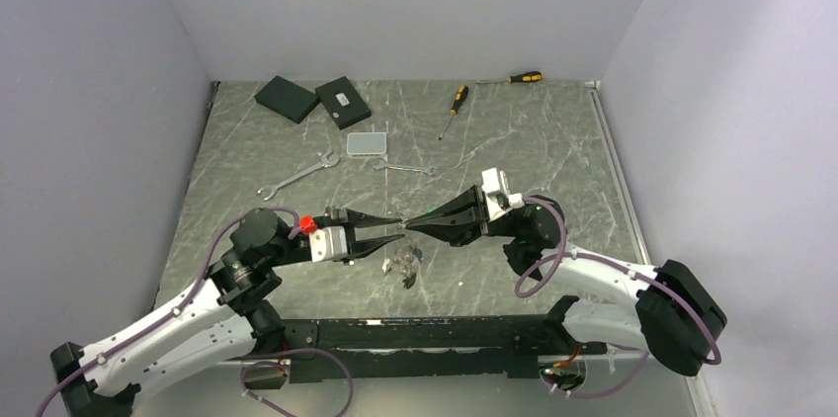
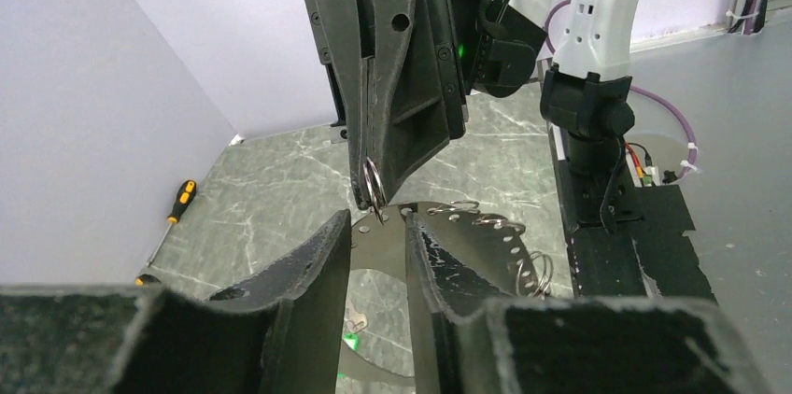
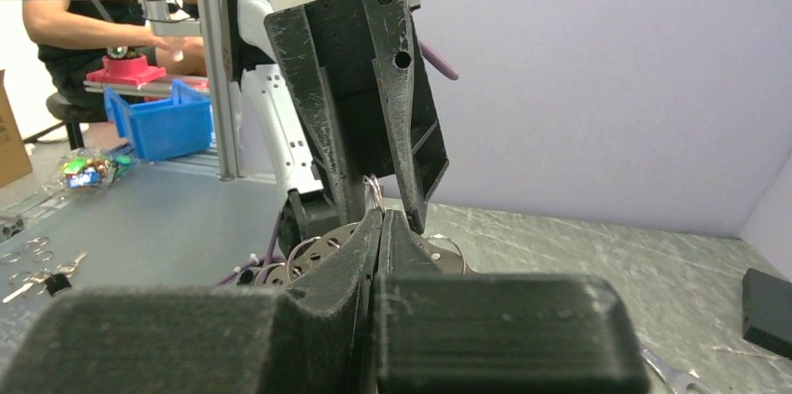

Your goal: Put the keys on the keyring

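The right gripper has its two fingers pressed together, and at their very tip they pinch a small wire ring, which stands nearly upright. The left gripper faces it from the other side. Its fingers stand apart, and the tip of the right gripper points into the gap between them. It cannot be told whether the left fingers touch anything.

The keyring is silvery and thin. In the left wrist view it shows as a flat curved band with a row of little holes along it, and some small wire loops hang on its right part. It passes behind the gap of the left fingers, just under the pinched ring. From above, the keyring and the keys make one small shiny cluster just below the place where the two grippers meet, over the dark marbled table. The cluster hangs above the table. A green spot of light shows low between the left fingers.
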Available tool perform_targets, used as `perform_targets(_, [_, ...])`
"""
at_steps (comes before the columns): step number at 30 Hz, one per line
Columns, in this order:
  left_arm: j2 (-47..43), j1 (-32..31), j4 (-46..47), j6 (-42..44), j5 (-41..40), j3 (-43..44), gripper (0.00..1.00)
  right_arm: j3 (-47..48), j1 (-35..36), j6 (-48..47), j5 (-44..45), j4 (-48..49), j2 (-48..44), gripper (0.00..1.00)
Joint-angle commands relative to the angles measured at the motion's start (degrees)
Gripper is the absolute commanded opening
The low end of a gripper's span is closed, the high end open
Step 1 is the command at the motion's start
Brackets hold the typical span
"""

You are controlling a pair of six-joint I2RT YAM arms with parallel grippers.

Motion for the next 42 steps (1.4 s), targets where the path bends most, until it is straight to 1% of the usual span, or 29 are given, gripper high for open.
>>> perform_targets(1, [0.61,-0.11,-0.32,1.09,2.59,2.60,0.29,2.81,-0.07,1.34,-0.33,5.41,-0.14,0.00])
perform_targets(4, [1.02,-0.11,0.05,1.26,2.54,2.44,0.26,2.98,-0.02,1.43,-0.44,5.15,-0.04,0.00])
perform_targets(12, [1.03,-0.13,1.03,1.06,1.90,2.17,0.25,3.16,0.01,2.02,-1.30,4.90,0.87,0.00])
perform_targets(15, [0.80,-0.17,1.10,0.94,1.00,2.12,0.22,3.25,-0.04,2.20,-1.54,5.05,1.16,0.00])
perform_targets(16, [0.73,-0.11,1.16,0.93,0.76,2.08,0.19,3.18,0.00,2.22,-1.50,5.14,1.21,0.00])
perform_targets(17, [0.79,-0.13,1.32,0.78,0.24,2.08,0.14,3.17,-0.04,2.22,-1.54,5.23,1.22,0.00])
perform_targets(19, [0.56,-0.11,1.57,0.64,-0.67,1.92,0.01,3.18,-0.04,2.52,-1.67,5.44,1.33,0.00])
perform_targets(20, [0.45,-0.11,1.86,0.49,-1.24,1.72,0.00,3.09,0.00,2.63,-1.67,5.69,1.47,0.00])
perform_targets(24, [0.12,-0.17,2.00,0.30,-2.25,1.68,0.00,3.31,0.01,3.39,-2.34,6.04,2.03,0.00])
perform_targets(27, [0.67,-0.19,-0.86,0.83,-2.30,3.34,0.00,3.23,-0.01,3.31,-2.46,4.93,1.95,0.00])
perform_targets(28, [0.97,-0.12,-2.46,0.99,-2.29,4.19,0.00,3.37,0.01,2.70,-2.46,3.29,1.63,0.03])
perform_targets(29, [1.16,-0.11,-4.56,1.25,-2.30,5.24,0.00,3.57,-0.05,1.60,-2.46,0.72,1.05,0.11])
perform_targets(30, [1.42,-0.15,-6.82,1.51,-2.45,6.54,0.00,3.97,0.00,-0.14,-2.58,-2.51,0.31,0.22])
perform_targets(31, [1.79,-0.19,-10.62,1.93,-2.25,8.37,0.00,4.55,0.01,-2.14,-2.74,-6.44,-0.73,0.30])
perform_targets(32, [2.23,-0.12,-13.84,2.61,-1.74,9.86,0.00,5.17,0.01,-4.23,-2.87,-9.98,-1.62,0.35])
perform_targets(33, [2.70,-0.11,-16.88,3.14,-1.52,11.28,0.00,5.82,0.07,-6.48,-2.90,-13.72,-2.73,0.38])
perform_targets(36, [4.23,-0.14,-23.68,4.14,-1.70,14.55,0.00,7.78,0.91,-16.19,-1.31,-26.10,-5.66,0.39])
perform_targets(37, [4.69,-0.15,-25.12,4.27,-2.02,15.24,0.00,8.62,1.35,-20.68,-0.26,-32.89,-6.22,0.39])
perform_targets(39, [5.77,-0.17,-27.71,4.72,-2.41,16.52,0.00,10.41,1.98,-28.15,2.14,-41.95,-6.56,0.39])
perform_targets(41, [6.75,-0.14,-29.67,5.21,-3.02,17.76,0.00,11.89,2.03,-31.27,3.36,-46.27,-6.61,0.36])
perform_targets(42, [7.22,-0.18,-30.65,5.59,-3.23,18.32,0.00,11.91,2.07,-31.82,3.56,-46.90,-6.76,0.34])
